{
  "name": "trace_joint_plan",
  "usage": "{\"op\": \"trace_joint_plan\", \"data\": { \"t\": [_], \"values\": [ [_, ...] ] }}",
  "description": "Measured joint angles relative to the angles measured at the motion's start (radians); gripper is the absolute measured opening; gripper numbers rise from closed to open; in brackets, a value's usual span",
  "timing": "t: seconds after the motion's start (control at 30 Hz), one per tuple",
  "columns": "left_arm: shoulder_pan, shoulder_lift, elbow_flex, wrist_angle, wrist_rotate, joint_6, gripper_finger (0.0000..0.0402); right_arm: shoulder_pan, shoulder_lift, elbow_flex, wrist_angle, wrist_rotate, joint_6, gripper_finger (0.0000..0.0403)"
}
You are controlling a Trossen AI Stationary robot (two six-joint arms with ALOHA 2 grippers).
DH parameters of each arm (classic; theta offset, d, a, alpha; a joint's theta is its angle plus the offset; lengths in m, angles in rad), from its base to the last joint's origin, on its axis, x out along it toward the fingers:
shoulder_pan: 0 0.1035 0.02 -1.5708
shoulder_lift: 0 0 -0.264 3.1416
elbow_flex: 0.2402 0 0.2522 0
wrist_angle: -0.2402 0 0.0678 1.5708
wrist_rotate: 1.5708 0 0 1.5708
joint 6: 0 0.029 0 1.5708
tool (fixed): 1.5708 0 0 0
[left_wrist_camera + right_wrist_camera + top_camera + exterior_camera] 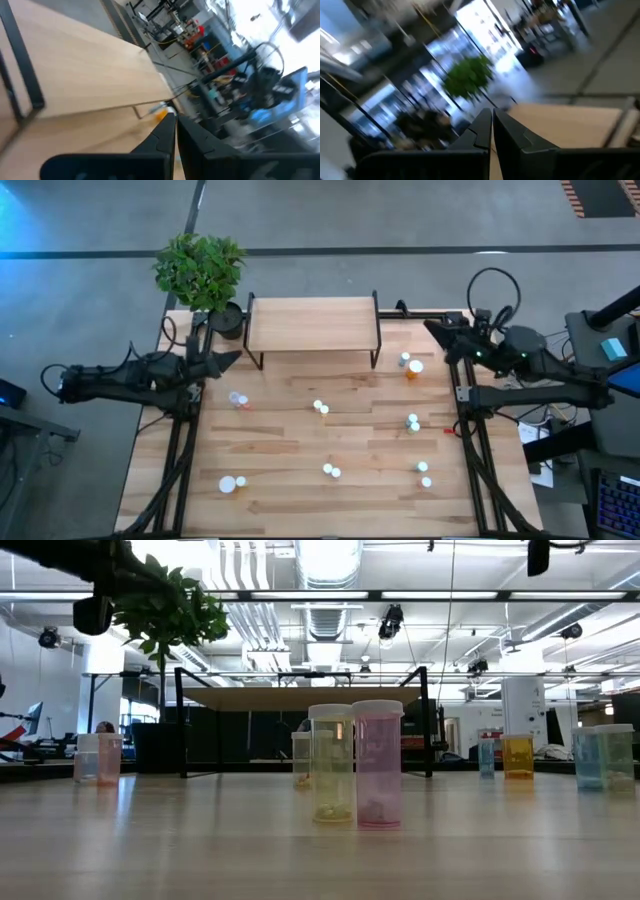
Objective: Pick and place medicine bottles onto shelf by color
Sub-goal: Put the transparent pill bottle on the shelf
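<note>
Nothing is on the shelf (310, 323) yet, so the step in hand looks like choosing a first bottle. The left gripper (228, 359) is moving at the left edge, fingers pressed together and empty; it should open before it drops over the pink bottle (240, 400) just nearer the front of the table. The bottles — small translucent plastic cylinders with white caps — stand scattered mid-table, likely light and easy to tip. The right gripper (436, 328) is also closed and empty, far right, near the orange bottle (415, 368).
</note>
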Motion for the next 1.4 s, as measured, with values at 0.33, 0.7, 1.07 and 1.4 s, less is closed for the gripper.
{"op": "trace_joint_plan", "data": {
  "t": [0.33, 0.7, 1.07, 1.4],
  "values": [
    [0.000, -0.045, 0.002, 0.024, -0.061, -0.199, 0.0000, -0.001, 0.212, 0.305, -0.442, 0.026, 0.021, 0.0009],
    [0.000, -0.041, 0.002, 0.026, -0.062, -0.148, 0.0000, 0.068, 0.290, 0.370, -0.524, -0.008, -0.008, 0.0009],
    [0.000, -0.017, 0.001, -0.134, -0.060, -0.036, 0.0000, 0.123, 0.307, 0.353, -0.520, -0.001, 0.010, 0.0009],
    [0.000, 0.050, 0.008, -0.393, 0.237, -0.071, 0.0000, 0.123, 0.330, 0.353, -0.531, 0.023, -0.028, 0.0043]
  ]
}}
